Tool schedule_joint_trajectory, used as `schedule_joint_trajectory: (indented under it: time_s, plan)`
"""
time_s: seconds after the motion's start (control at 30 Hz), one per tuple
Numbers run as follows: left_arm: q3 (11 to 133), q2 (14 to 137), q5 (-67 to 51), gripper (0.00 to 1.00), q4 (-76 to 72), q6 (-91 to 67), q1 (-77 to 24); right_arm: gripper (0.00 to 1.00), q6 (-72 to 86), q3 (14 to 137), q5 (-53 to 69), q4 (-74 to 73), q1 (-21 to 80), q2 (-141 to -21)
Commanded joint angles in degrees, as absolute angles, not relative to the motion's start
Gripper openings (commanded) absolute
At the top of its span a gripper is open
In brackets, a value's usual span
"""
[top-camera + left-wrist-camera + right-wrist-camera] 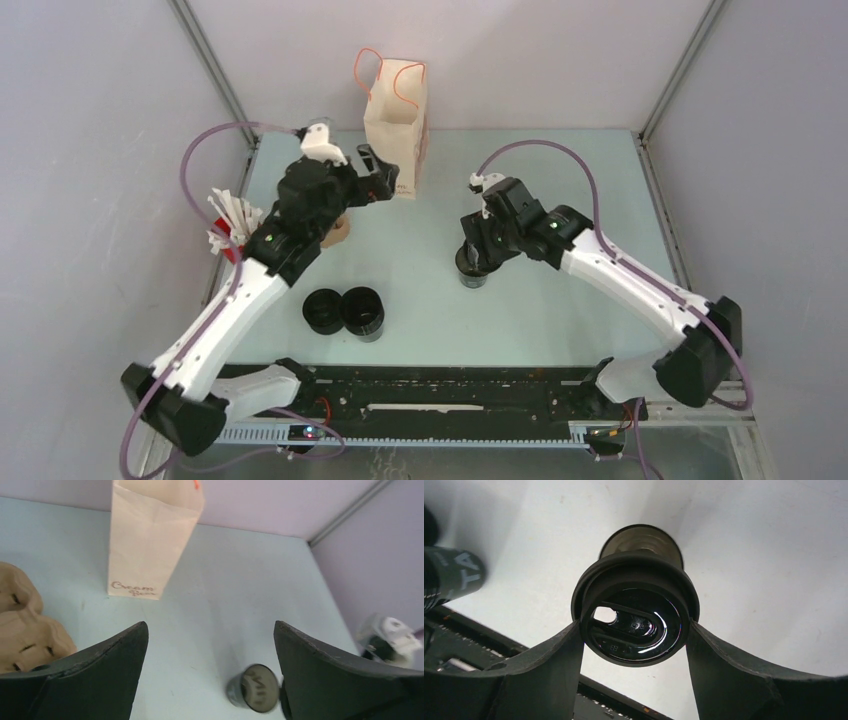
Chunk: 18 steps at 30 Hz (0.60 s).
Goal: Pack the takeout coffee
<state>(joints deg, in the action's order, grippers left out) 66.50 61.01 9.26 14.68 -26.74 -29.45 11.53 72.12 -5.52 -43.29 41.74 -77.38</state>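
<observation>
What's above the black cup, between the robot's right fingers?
A shiny black lid with a small drinking hole is above the cup. The right gripper clasps the lid's rim from both sides. The lid is not on the cup yet, so part of the cup's open top can be seen.

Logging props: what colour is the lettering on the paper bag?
Brown lettering; clearest in the left wrist view.
</observation>
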Motion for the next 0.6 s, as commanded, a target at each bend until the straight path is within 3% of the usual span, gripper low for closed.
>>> schedule_joint_trajectory:
  time_s: [0.0,0.37,0.57]
  plan:
    - [68.63,64.46,16.77,1.0,4.04,-18.51,-29.32,0.75,8.14,79.8,-8.74,-49.13,40.46,-81.76]
    - [56.79,63.51,7.97,1.0,-6.69,-15.63,-26.36,0.74,5.74,92.12,-4.61,-55.3,39.53,-96.92]
    - [54.1,62.31,10.02,1.0,-6.51,-15.41,-26.37,0.75,5.49,91.49,-3.85,-55.61,40.34,-98.45]
